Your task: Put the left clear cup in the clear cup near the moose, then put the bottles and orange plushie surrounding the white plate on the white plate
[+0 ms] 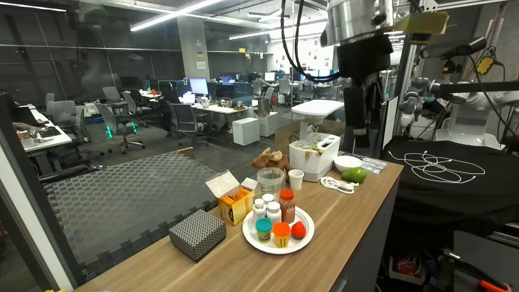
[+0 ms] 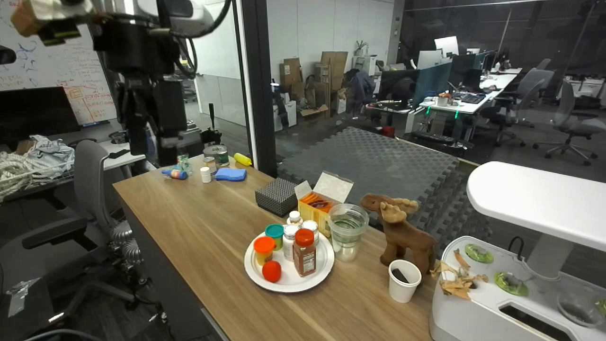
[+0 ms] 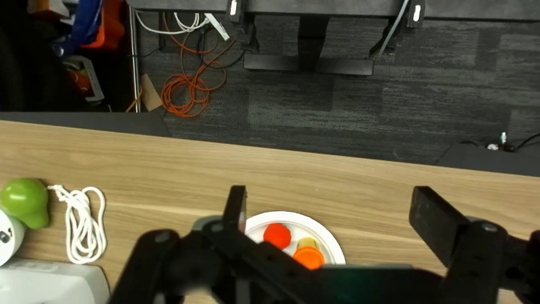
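All is looking finished: round white plate [image 1: 298,245] laden, clear plastic cups [image 1: 270,179] nesting at twelve o'clock, end effector [image 3: 330,210] gaping empty.

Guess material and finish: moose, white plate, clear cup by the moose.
Moose: brown plush fabric, matte; stuffed-looking antlers, no glare.
White plate: probably paper or foam, plastic possible; smooth, mostly dull, raised rim.
Clear cup: likely plastic, glossy; see-through wall with bright glints near the rim, though glass can't be ruled out.
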